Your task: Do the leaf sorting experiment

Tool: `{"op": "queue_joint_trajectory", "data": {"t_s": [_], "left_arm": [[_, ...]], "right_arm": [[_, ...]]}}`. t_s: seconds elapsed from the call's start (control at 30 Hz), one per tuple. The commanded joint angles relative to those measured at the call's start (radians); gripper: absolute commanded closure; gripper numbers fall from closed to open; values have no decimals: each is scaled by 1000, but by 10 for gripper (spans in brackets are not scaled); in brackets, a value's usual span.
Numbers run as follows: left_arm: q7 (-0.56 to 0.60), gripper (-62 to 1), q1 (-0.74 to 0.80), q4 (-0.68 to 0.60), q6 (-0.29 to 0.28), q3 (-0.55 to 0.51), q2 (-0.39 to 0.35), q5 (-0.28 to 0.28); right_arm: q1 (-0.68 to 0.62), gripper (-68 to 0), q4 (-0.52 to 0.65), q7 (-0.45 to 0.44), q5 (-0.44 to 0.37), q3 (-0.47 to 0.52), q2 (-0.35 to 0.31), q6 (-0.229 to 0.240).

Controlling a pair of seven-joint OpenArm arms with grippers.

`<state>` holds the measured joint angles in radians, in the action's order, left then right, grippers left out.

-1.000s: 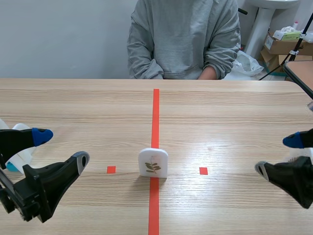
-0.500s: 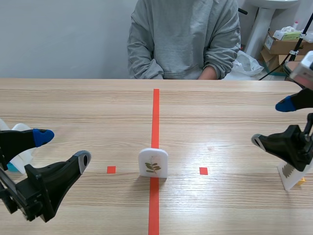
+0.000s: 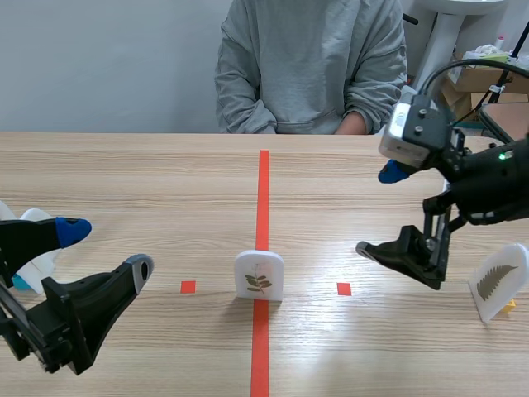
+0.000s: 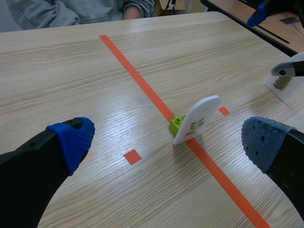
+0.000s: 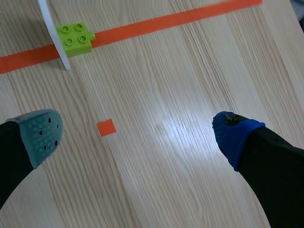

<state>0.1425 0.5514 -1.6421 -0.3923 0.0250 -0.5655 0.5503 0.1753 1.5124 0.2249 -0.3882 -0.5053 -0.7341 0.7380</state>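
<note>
Right gripper (image 3: 376,211) lifted inward, card (image 3: 498,281) seemingly uncovered

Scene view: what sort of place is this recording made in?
Probably a lab or workroom set up for a tabletop trial: a wooden table marked with an orange-red tape line, a leaf card standing on it, a person seated across, and cardboard boxes behind.

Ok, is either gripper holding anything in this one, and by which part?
Nothing is held. The left gripper and right gripper are both open; the middle leaf card stands untouched.
</note>
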Motion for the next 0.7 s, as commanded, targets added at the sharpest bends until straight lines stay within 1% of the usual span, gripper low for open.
{"op": "queue_joint_trajectory", "data": {"t_s": [0.0,0.13,0.33,0.47,0.57,0.67], "left_arm": [[14,-623,3,-14,2,1,3,7],[0,-623,3,-14,2,1,6,7],[-4,-623,3,-14,2,1,21,6],[-5,-623,3,-14,2,1,23,6],[-5,-623,3,-14,2,1,23,6],[-4,-623,3,-14,2,1,23,6]], "right_arm": [[44,-679,-23,-15,14,-22,20,8],[114,-679,-96,-60,67,-122,72,8],[196,-679,-187,-98,109,-258,163,8],[227,-679,-239,-109,140,-322,227,8],[237,-679,-289,-116,158,-351,273,8],[238,-679,-328,-135,180,-375,304,7]]}}
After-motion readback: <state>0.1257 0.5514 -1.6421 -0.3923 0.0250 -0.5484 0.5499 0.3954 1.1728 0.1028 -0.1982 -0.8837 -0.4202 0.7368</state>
